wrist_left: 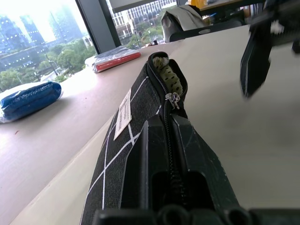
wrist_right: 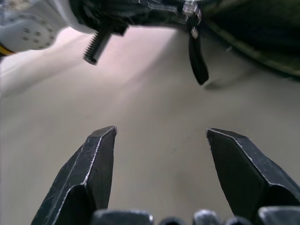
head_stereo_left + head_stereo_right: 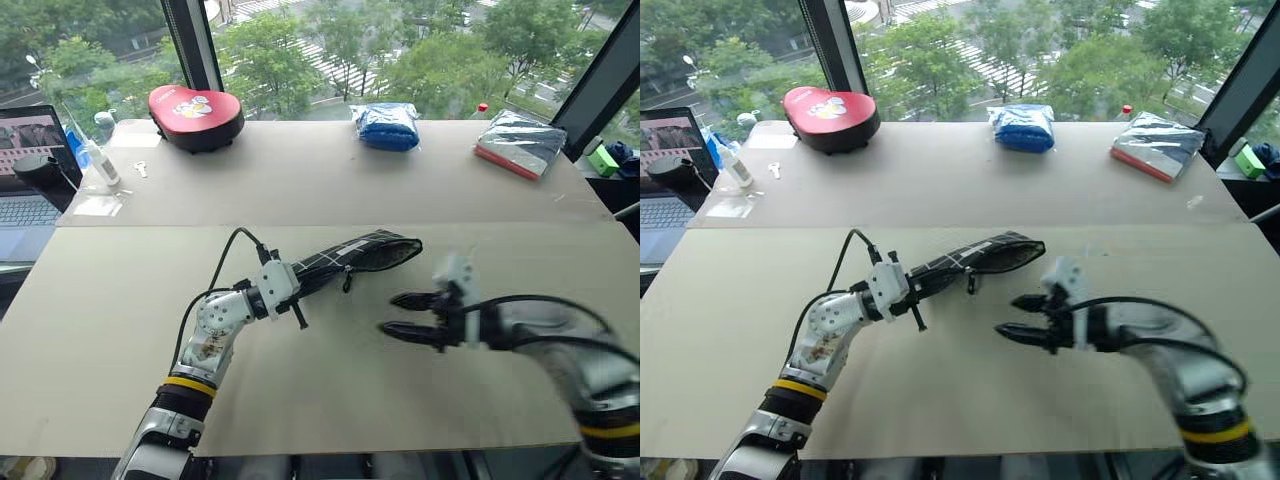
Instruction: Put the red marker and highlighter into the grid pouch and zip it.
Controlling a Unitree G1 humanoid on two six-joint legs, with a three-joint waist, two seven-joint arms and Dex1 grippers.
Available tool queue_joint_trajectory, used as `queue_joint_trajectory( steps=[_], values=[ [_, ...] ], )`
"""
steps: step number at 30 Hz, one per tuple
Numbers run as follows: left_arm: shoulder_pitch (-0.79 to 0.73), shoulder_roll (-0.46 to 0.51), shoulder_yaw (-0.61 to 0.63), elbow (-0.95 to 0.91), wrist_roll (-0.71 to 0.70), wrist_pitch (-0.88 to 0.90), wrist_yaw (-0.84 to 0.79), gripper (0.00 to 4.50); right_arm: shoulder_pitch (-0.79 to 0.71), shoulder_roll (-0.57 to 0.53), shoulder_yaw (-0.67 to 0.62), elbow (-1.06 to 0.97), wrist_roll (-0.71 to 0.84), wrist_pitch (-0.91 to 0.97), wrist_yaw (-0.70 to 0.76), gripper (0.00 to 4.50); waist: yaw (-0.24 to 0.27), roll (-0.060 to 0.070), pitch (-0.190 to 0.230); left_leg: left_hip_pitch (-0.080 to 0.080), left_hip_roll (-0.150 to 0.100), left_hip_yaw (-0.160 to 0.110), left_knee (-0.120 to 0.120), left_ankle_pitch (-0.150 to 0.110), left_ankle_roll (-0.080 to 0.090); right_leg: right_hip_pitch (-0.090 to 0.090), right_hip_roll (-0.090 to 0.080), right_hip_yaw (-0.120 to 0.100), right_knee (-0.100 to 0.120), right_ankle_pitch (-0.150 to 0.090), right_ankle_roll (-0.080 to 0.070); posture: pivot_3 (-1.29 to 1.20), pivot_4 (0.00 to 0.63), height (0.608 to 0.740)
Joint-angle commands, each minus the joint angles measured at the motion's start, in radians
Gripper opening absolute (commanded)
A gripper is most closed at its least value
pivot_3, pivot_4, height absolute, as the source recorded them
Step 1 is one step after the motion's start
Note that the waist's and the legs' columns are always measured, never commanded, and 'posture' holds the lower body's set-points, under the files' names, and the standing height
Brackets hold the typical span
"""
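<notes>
The left gripper (image 3: 305,283) is clenched on one end of the grid pouch (image 3: 355,256), holding it raised over the table (image 3: 120,330); the far end of the pouch gapes open, with the zipper pull (image 1: 172,98) hanging partway along; the right gripper (image 3: 400,316) hovers beside the open end, its jaws spread and grasping nothing; the pale, dotted lining shows inside the mouth.

One grid pouch (image 3: 355,254) is held above the table; one red case (image 3: 196,116), one blue bag (image 3: 387,126) and one silver packet (image 3: 520,143) are on the table (image 3: 330,190). One laptop (image 3: 28,185) sits at its edge. Two grippers, left (image 3: 300,282) and right (image 3: 400,315)
</notes>
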Motion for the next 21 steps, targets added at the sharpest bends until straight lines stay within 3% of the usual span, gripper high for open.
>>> queue_joint_trajectory(
  steps=[1, 8, 14, 15, 21],
  values=[
    [-0.017, 0.000, 0.004, -0.013, -0.010, -0.006, -0.007, 0.00, -0.082, 0.076, 0.014, 0.009, -0.051, -0.024, -0.110, 3.41, 0.001, 0.000, 0.000, 0.000, 0.000, 0.000, 0.000, 0.000, 0.000, 0.000, 0.000, 0.000, 0.000, 0.000, 0.000, 0.00, 0.150, 0.740],
    [-0.015, -0.004, 0.002, -0.016, -0.007, -0.007, -0.010, 0.00, -0.221, 0.229, 0.056, 0.111, -0.130, -0.072, -0.216, 3.41, 0.000, 0.000, 0.000, 0.000, 0.000, -0.001, 0.001, 0.001, -0.001, 0.000, 0.001, -0.002, 0.000, 0.001, 0.000, 0.00, 0.150, 0.740],
    [-0.013, -0.003, 0.006, -0.011, -0.007, -0.010, -0.008, 0.00, -0.232, 0.245, 0.053, 0.089, -0.106, -0.046, -0.192, 3.41, -0.001, 0.000, 0.000, -0.001, -0.001, -0.001, 0.001, 0.000, 0.000, 0.000, 0.001, -0.002, 0.000, 0.001, 0.000, 0.00, 0.150, 0.740],
    [-0.014, -0.002, 0.007, -0.009, -0.007, -0.010, -0.008, 0.00, -0.230, 0.239, 0.049, 0.085, -0.102, -0.052, -0.179, 2.90, -0.002, 0.000, 0.000, -0.001, -0.001, -0.001, 0.001, 0.000, 0.000, 0.000, 0.001, -0.002, 0.000, 0.001, 0.000, 0.00, 0.150, 0.740],
    [-0.015, 0.000, 0.012, 0.001, -0.008, -0.017, -0.009, 0.00, -0.211, 0.208, 0.028, 0.058, -0.073, -0.045, -0.142, 1.04, -0.003, 0.000, 0.000, -0.001, -0.001, -0.001, 0.001, 0.000, 0.000, 0.000, 0.001, -0.003, 0.000, 0.001, 0.000, 0.00, 0.150, 0.740]
  ],
)
